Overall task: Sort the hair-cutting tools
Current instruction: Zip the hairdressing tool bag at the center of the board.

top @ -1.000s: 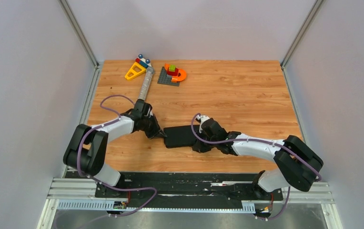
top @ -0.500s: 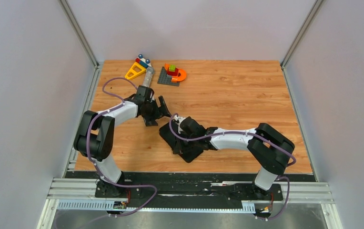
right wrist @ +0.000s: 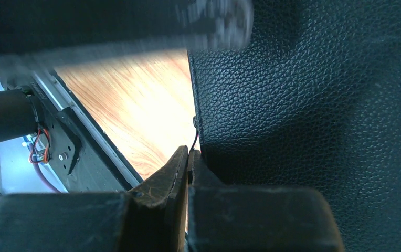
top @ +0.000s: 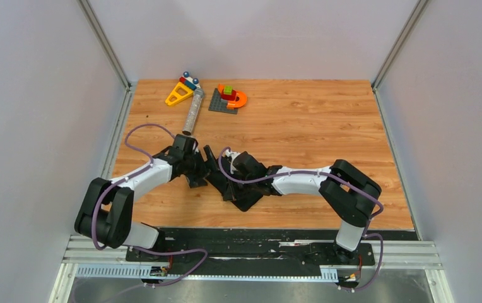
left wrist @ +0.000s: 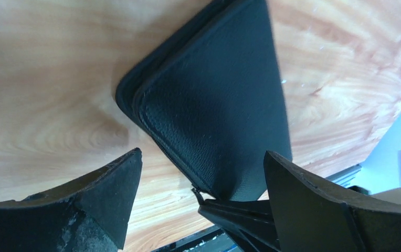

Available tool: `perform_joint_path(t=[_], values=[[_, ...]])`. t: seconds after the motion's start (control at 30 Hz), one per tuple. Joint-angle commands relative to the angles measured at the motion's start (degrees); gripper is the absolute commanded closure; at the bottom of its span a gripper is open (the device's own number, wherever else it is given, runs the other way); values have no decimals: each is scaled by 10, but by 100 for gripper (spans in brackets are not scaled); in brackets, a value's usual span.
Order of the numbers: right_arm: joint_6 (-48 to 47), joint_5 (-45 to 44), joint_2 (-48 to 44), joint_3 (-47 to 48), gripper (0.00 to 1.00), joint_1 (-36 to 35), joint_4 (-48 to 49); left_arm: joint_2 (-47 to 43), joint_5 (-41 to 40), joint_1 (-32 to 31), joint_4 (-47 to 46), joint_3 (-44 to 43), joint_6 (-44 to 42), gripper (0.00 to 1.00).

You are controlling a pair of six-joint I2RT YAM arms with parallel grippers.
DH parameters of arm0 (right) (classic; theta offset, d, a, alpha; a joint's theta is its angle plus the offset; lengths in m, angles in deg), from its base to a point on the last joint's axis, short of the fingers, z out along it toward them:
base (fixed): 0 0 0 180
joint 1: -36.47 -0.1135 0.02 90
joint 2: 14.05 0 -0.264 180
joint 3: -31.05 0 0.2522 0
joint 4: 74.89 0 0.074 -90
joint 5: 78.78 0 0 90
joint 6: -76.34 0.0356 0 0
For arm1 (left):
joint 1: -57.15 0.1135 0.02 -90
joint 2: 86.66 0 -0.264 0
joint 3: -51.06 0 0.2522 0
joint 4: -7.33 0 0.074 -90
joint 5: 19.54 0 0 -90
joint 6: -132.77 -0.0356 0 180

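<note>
The hair-cutting tools are out of view. A black zipped leather case [top: 251, 199] lies on the wood table, turned at an angle. In the left wrist view a rounded corner of the case [left wrist: 214, 105] lies ahead. My left gripper [left wrist: 202, 153] stands open over it, one finger on each side, touching nothing. My right gripper [right wrist: 188, 152] is shut on the thin zipper pull [right wrist: 194, 134] at the edge of the case [right wrist: 314, 105]. Its closed fingers [left wrist: 240, 212] also show in the left wrist view. From above, my left gripper [top: 210, 165] and my right gripper [top: 229, 177] nearly meet.
A grey cylinder [top: 192, 113] lies at the back left, beside a yellow triangular toy [top: 178, 95]. Colourful blocks on a small grey plate [top: 228, 98] stand next to it. The table's near edge and the black mounting rail [right wrist: 72, 152] are close to the case.
My left gripper opened, moved away from the case's left end and came back beside the case. My right arm swung left, turning the case to an angle.
</note>
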Motion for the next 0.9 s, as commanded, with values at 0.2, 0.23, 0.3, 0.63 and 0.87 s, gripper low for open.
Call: perform_joint_path(t=[0.2,0.23,0.3,0.63,0.87], values=[[5,-6,2,16,100,-12,37,-8,6,-64,-75,63,110,22],[4,-6,1,15,100,-13,36,0,1,-64,-77,62,109,28],[4,-7,-4,10,100,-15,33,15,-11,-64,-79,49,106,41],[0,-24,-125,-126,100,-20,-48,112,-72,-23,-46,-26,43,99],[-6,-68,-182,-191,100,-19,-89,220,-66,0,1,-141,-64,100]])
